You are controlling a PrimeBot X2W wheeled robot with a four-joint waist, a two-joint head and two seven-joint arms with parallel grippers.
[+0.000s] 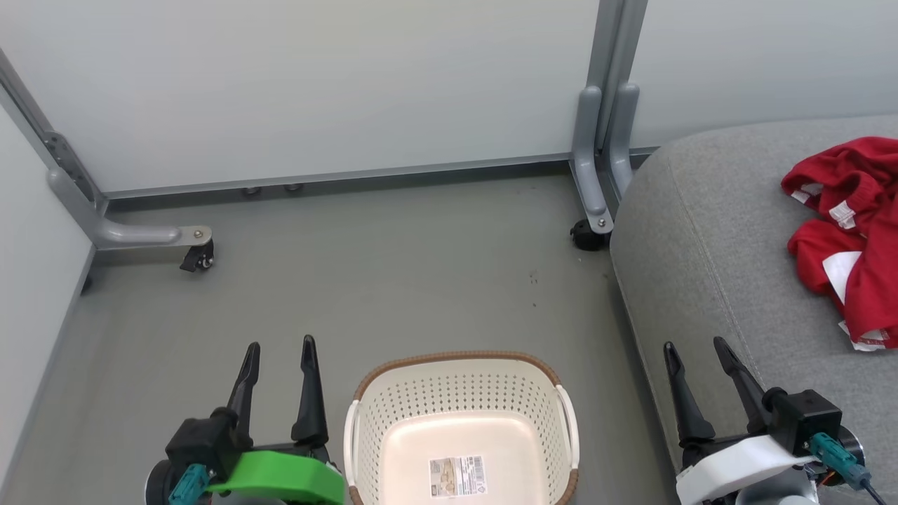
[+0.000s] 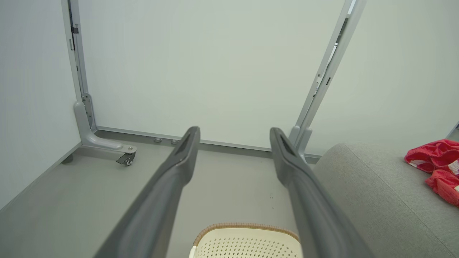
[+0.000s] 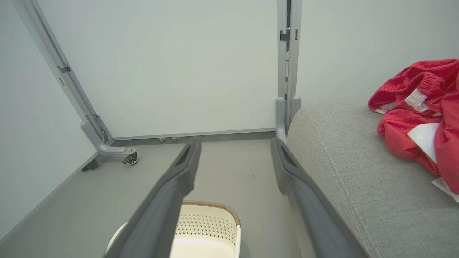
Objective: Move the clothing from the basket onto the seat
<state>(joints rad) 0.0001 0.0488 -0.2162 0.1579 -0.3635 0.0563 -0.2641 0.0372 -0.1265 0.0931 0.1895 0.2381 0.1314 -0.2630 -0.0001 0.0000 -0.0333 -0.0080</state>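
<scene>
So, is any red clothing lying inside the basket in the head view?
No, the basket holds just a paper label on its bare floor, while the red clothing lies on the grey seat.

The basket (image 1: 456, 393) is sitting on the floor (image 1: 393, 280) at the near edge of the head view, between the left gripper (image 1: 280, 342) and the right gripper (image 1: 694, 343). A label (image 1: 457, 475) is lying on its bottom. The seat (image 1: 715, 266) is standing to the basket's right, apart from it, and the clothing (image 1: 852, 231) is lying on it toward the far right. Partition panels (image 1: 316, 91) are standing behind.
</scene>
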